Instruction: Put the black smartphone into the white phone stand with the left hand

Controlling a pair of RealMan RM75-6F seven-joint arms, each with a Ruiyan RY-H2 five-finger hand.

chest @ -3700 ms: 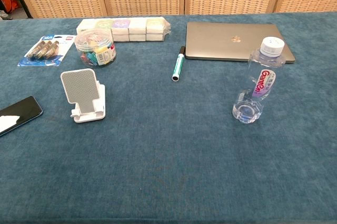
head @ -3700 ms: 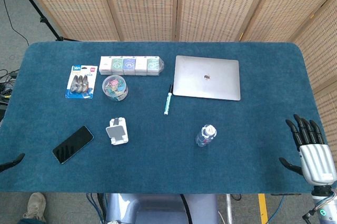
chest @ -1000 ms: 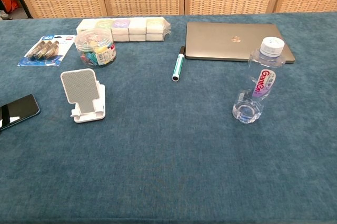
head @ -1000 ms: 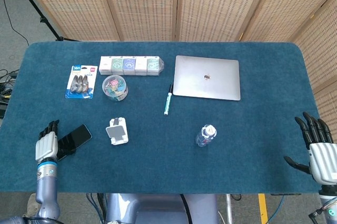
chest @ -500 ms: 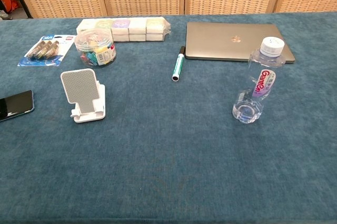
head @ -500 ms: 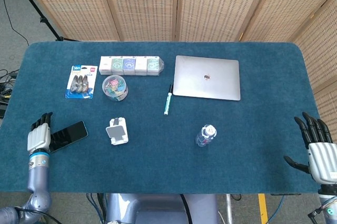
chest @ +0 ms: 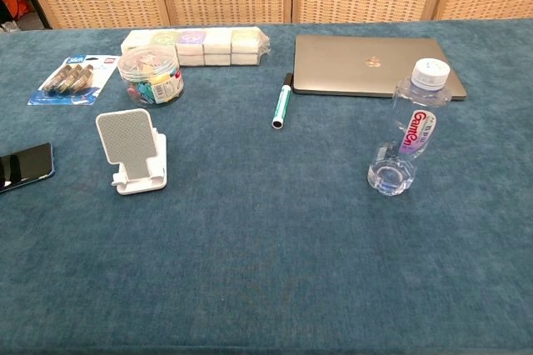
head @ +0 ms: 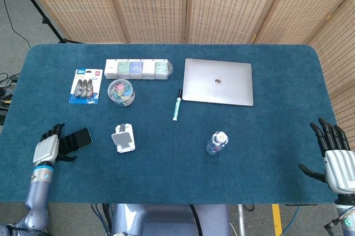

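Observation:
The black smartphone (head: 79, 137) sits at the table's left front, about level, and also shows at the left edge of the chest view (chest: 25, 165). My left hand (head: 47, 148) lies open against its left end. The white phone stand (head: 123, 138) stands upright to the right of the phone, a short gap away, with nothing in it (chest: 132, 148). My right hand (head: 335, 158) hovers at the table's right front edge, fingers spread and holding nothing.
A clear water bottle (chest: 408, 130) stands at centre right. Behind lie a green marker (chest: 282, 105), a closed laptop (chest: 371, 63), a tub of clips (chest: 150, 74), a row of boxes (chest: 196, 45) and a battery pack (chest: 73, 78).
My left hand came in from the left edge and now lies open against the phone's end. The phone has turned more level and shifted slightly back. The right hand has barely moved.

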